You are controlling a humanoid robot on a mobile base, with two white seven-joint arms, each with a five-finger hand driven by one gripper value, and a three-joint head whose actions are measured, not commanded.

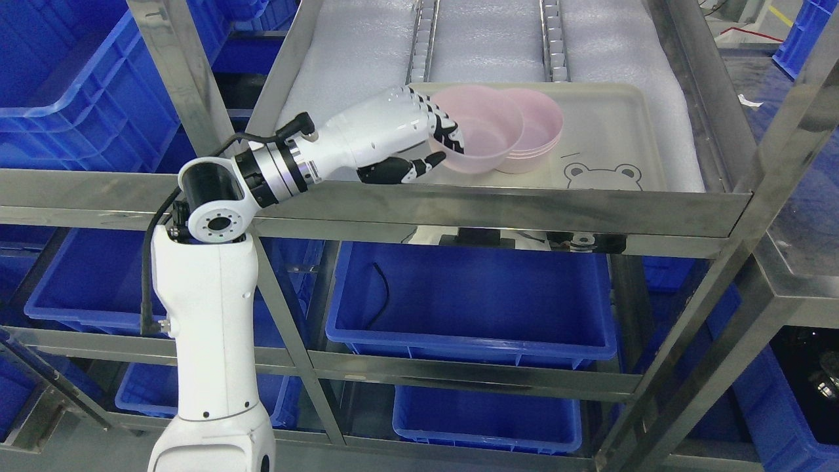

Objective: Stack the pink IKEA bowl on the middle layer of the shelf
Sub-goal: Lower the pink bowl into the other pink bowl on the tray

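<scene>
The pink bowl (477,128) is tilted, its open side turned up and toward the camera, and sits in the grip of the left hand (438,134): the fingers (449,134) hook over the near rim into the bowl while the thumb (409,168) presses from below on the outer wall. Whether its base touches the tray cannot be told. Just past the hand, touching or overlapping the held bowl's far side, stands a stack of pink bowls (539,131); the rims suggest several, but the count is hard to make out. Both rest over a beige tray (609,141), which carries a printed bear face (603,176) beyond the hand and nearer the camera, its lower part cut off by the shelf's steel front rail (498,210). No brand name or writing can be read on the bowls or tray. White foam padding (485,39) lies under the tray. Below the hand, blue bins (472,301) fill the lower levels. The left arm (210,314) rises from the lower left.
</scene>
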